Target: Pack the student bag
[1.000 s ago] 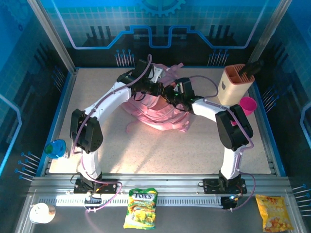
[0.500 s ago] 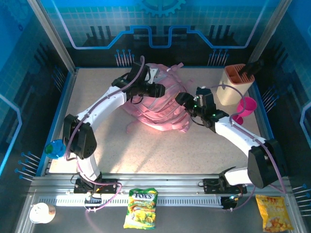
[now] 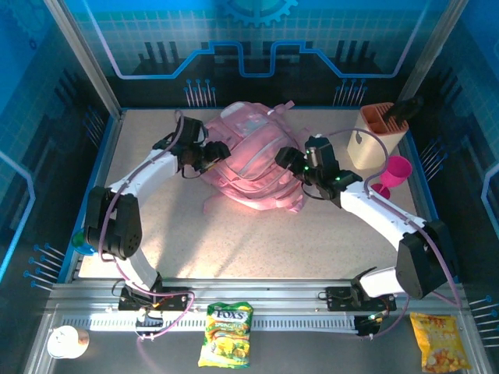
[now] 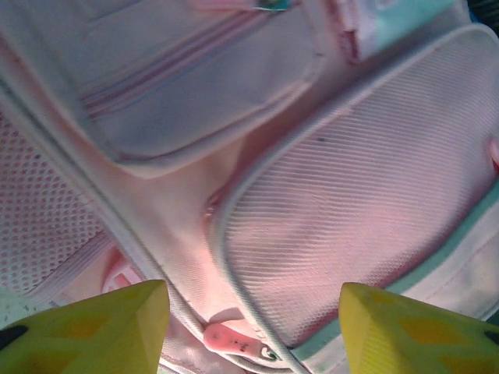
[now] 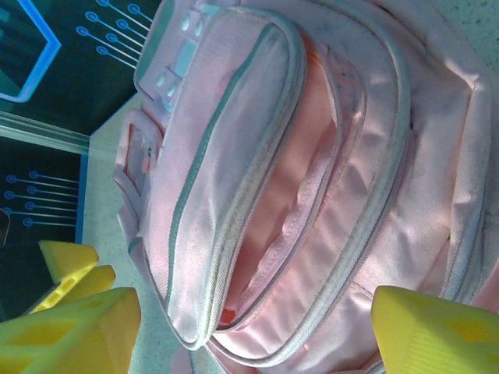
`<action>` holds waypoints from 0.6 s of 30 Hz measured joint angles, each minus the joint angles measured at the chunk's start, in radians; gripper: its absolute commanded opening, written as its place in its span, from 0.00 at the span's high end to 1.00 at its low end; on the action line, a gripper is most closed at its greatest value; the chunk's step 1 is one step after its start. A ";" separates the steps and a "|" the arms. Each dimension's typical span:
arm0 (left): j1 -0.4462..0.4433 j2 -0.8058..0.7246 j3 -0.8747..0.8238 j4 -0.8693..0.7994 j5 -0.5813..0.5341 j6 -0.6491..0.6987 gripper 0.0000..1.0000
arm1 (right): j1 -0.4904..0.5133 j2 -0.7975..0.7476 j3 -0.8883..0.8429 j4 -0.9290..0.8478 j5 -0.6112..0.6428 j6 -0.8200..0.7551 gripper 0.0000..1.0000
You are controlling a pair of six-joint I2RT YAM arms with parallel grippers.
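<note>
The student bag (image 3: 251,158), a large pink backpack with pale trim, lies at the back middle of the table. My left gripper (image 3: 216,151) stands open at its left side, nothing between the fingers. In the left wrist view the yellow fingertips (image 4: 101,331) frame a mesh pocket of the student bag (image 4: 351,202) and a pink zip pull (image 4: 232,339). My right gripper (image 3: 285,159) is open at the bag's right side. In the right wrist view the right gripper (image 5: 249,335) faces the student bag (image 5: 234,156), where one zip gapes open along a front pocket (image 5: 292,210).
A tan pen holder (image 3: 380,134) and a pink cup (image 3: 396,170) stand at the back right. A blue object (image 3: 84,238) sits at the table's left edge. On the front rail lie a sweets packet (image 3: 226,333), a yellow snack bag (image 3: 439,341) and a white cup (image 3: 66,341).
Both grippers have opened and let go of the bag. The left arm drew back to the left, the right arm swung out to the right, and the bag stayed in place on the table.
</note>
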 measured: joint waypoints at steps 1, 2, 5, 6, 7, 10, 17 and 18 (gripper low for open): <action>0.010 0.004 -0.011 0.019 0.016 -0.027 0.44 | 0.002 0.001 0.000 -0.003 0.002 0.000 0.22; 0.018 0.009 -0.023 0.040 0.034 -0.055 0.46 | 0.003 0.001 0.000 -0.006 0.003 0.000 0.22; 0.029 0.037 -0.044 0.098 0.080 -0.128 0.51 | 0.004 0.001 0.000 -0.008 0.003 0.000 0.22; 0.030 0.050 -0.046 0.115 0.092 -0.148 0.52 | 0.004 0.001 0.000 -0.010 0.003 0.000 0.22; 0.030 0.064 -0.047 0.131 0.103 -0.165 0.53 | 0.004 0.001 0.000 -0.011 0.003 0.000 0.22; 0.030 0.094 -0.047 0.166 0.126 -0.201 0.56 | 0.004 0.002 0.000 -0.016 0.003 0.000 0.22; 0.030 0.135 -0.048 0.222 0.171 -0.254 0.68 | 0.006 0.006 0.000 -0.018 0.003 0.000 0.23; 0.030 0.135 -0.048 0.223 0.174 -0.255 0.71 | 0.008 0.007 0.000 -0.019 0.004 0.000 0.23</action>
